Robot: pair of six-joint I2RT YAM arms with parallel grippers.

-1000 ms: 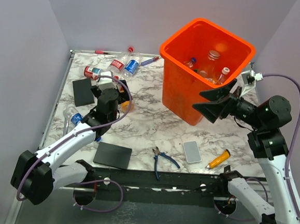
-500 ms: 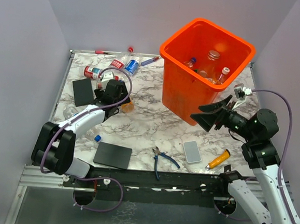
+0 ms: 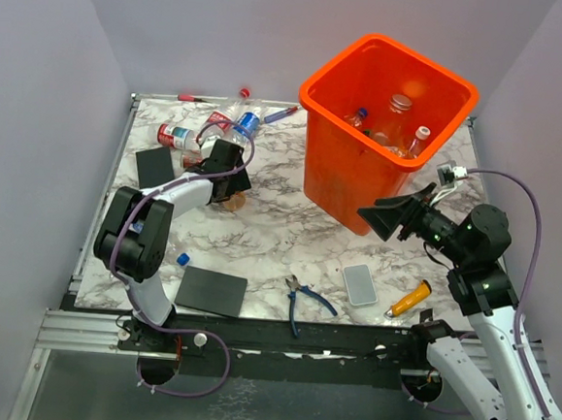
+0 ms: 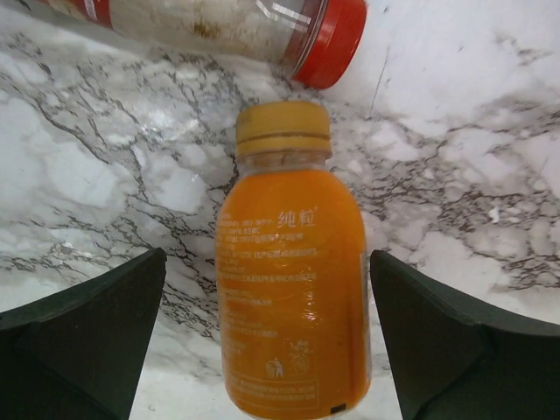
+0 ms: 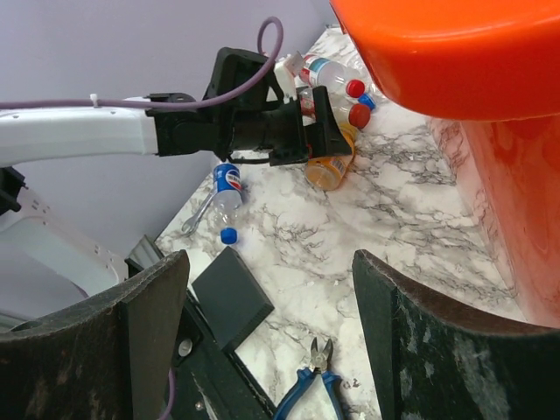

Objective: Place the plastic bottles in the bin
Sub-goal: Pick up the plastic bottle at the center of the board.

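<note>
The left gripper (image 4: 267, 262) has reached out and now straddles, wide open and holding nothing, the small orange-filled plastic bottle (image 4: 293, 297) lying on the marble table (image 3: 269, 238) at 9 o'clock of the big orange plastic bin (image 3: 338, 166), seemingly ready to grasp.

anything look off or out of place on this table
Nothing visibly spilled or broken. The odd ones out are non-bottles at the near edge: blue-handled pliers, a grey phone-like slab and an orange marker-like tool. The orange bottle lies on its side, capped.
</note>
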